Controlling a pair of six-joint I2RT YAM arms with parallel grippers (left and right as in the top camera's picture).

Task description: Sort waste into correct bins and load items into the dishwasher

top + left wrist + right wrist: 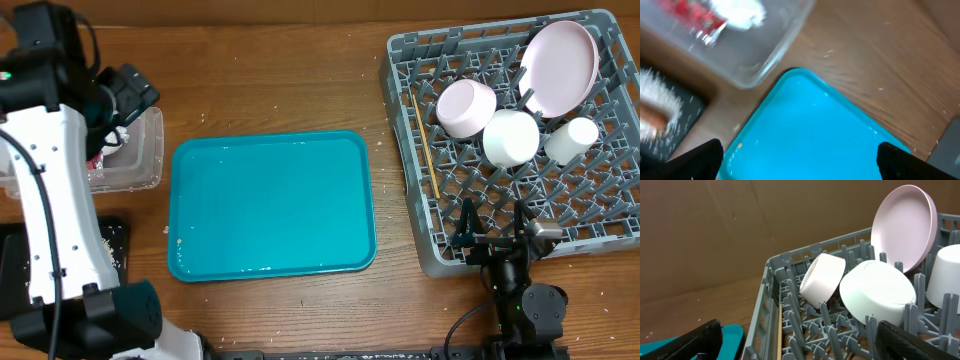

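The clear tub (140,160) at the far left holds the red wrapper (690,12) and the white napkin (740,12). The black tray (685,117) holds rice scraps (657,85) and the orange carrot (650,120). My left gripper (800,165) is open and empty, above the tub's near end and the teal tray's corner; in the overhead view the left gripper (135,95) sits over the tub. The grey rack (600,230) holds the large plate (560,60), a bowl (467,107), a second bowl (511,137), the small cup (570,140) and the chopsticks (428,150). My right gripper (493,230) is open and empty at the rack's front edge.
The teal tray (270,205) lies mid-table between the tub and the rack, with a few crumbs at its left rim. Scattered rice bits lie on the wood near the black tray (112,240). The left arm's white body covers the table's left edge.
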